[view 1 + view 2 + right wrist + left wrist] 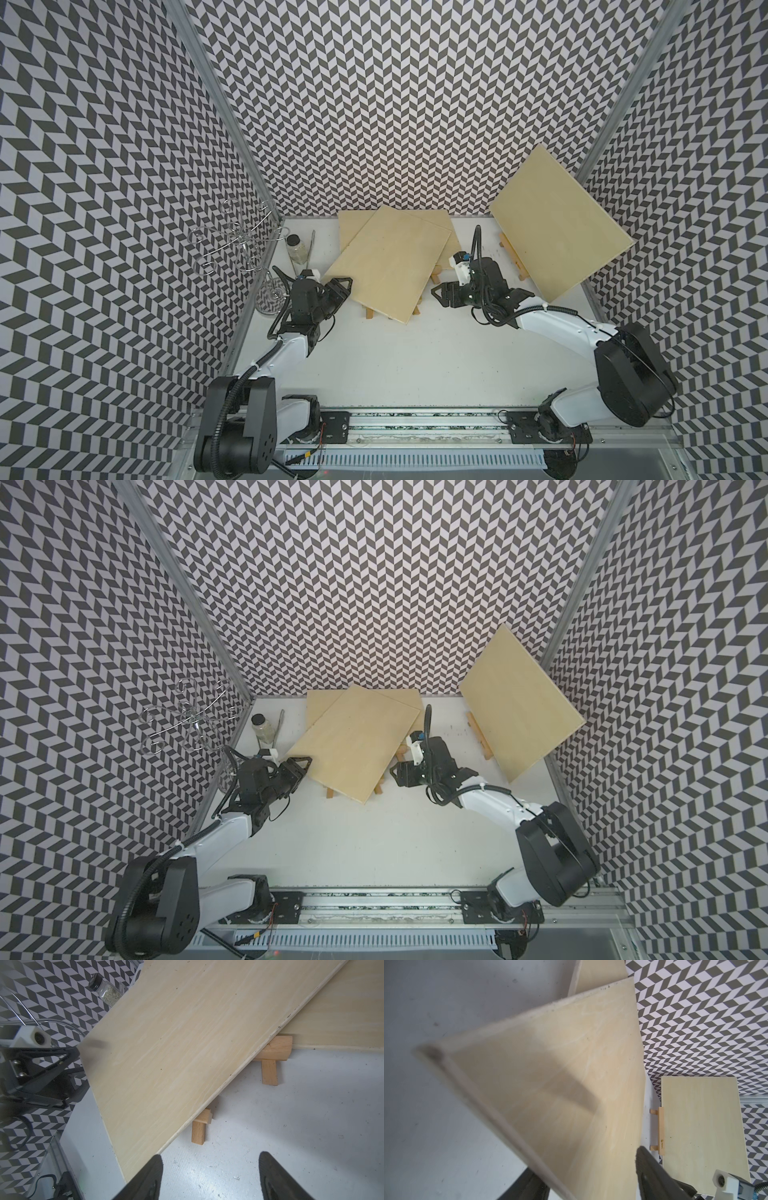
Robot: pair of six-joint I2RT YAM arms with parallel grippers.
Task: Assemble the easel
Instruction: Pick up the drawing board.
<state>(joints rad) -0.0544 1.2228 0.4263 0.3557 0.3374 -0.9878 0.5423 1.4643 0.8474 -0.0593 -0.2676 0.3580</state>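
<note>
A pale wooden board leans tilted on a small wooden easel stand in the middle of the table. My left gripper is at the board's near left corner, open. The board's edge passes between its fingers, one above and one below. My right gripper hovers open over bare table beside the board's right edge, holding nothing. A second board stands on another easel at the right. A third board leans tilted at the back.
A small glass jar and a thin metal rod lie at the back left. A wire rack stands by the left wall. Patterned walls close three sides; the arms' rail runs along the front.
</note>
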